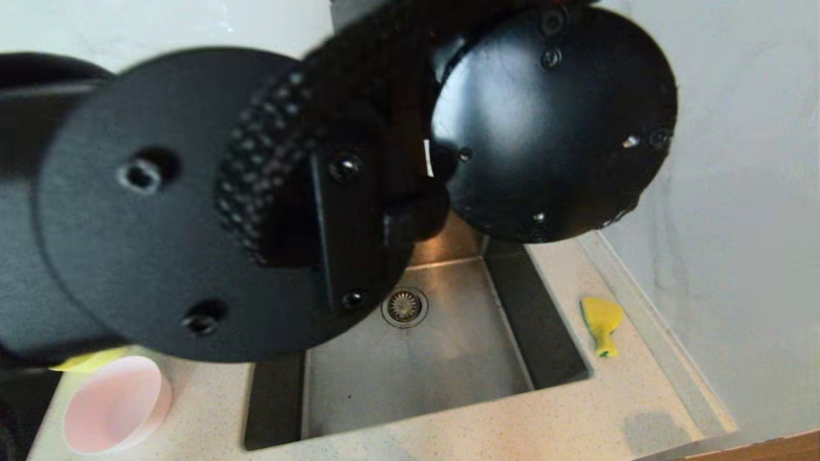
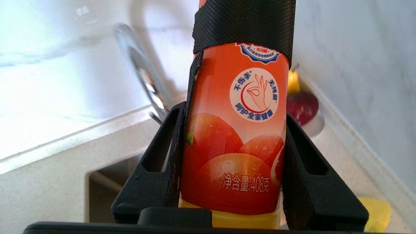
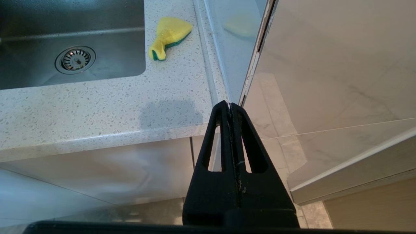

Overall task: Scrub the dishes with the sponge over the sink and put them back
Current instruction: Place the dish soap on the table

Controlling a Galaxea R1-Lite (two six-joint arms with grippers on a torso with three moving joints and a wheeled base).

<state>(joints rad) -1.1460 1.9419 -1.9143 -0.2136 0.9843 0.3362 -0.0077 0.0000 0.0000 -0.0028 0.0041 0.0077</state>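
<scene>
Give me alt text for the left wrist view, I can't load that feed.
The left gripper has its jaws closed on an upright orange dish-soap bottle with orange fruit on its label. Behind it are the chrome tap, the pale speckled countertop, a corner of the sink and fruit by the wall.

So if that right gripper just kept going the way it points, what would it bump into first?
Probably the edge where the countertop meets the wall panel. The right gripper, shut and empty, aims at that corner; the sponge lies off to one side. Depth is hard to judge.
</scene>
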